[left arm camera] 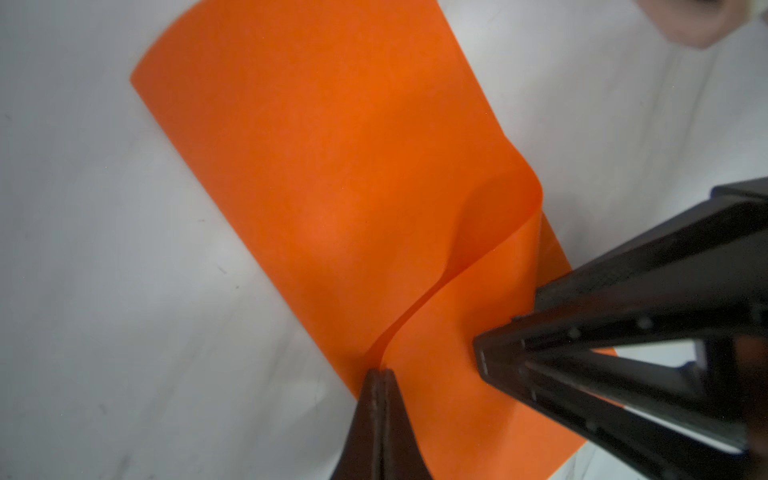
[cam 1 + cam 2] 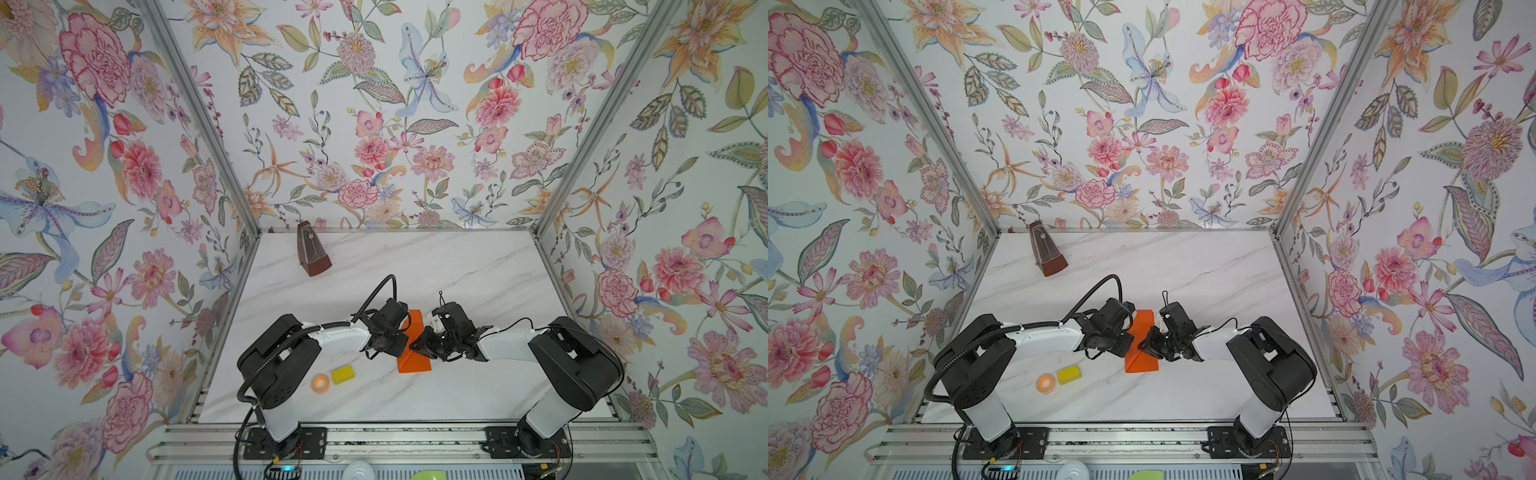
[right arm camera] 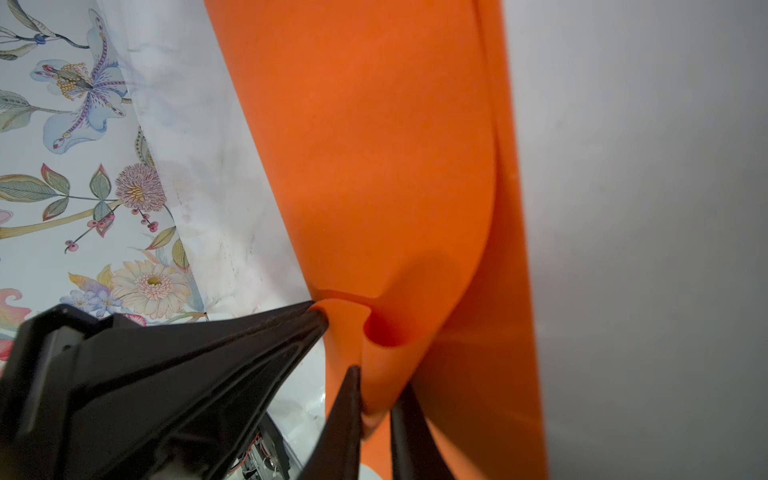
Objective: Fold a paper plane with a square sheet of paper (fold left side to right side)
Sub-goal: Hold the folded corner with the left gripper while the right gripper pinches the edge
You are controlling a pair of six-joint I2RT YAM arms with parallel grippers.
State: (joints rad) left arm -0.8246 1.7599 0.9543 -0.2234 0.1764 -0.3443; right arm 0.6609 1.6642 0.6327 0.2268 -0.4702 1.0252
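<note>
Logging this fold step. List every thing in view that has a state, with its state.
square sheet of paper: folded double on the table, top layer buckled up between the claws.
left claw: shut on the sheet's edge.
right claw: part open around the raised layer.
metronome: standing, untouched.
tape ring: lying flat.
yellow block: resting on the table.

Sheet of paper (image 2: 415, 320): middle hidden beneath left arm (image 2: 382, 328) and right arm (image 2: 451, 332). Pale shape (image 1: 698, 20) beyond the sheet: blurred, cut off, unidentifiable.

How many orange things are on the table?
2: the paper in the middle, and a tape ring at the front left, beside the yellow block. More may be hidden.
</note>
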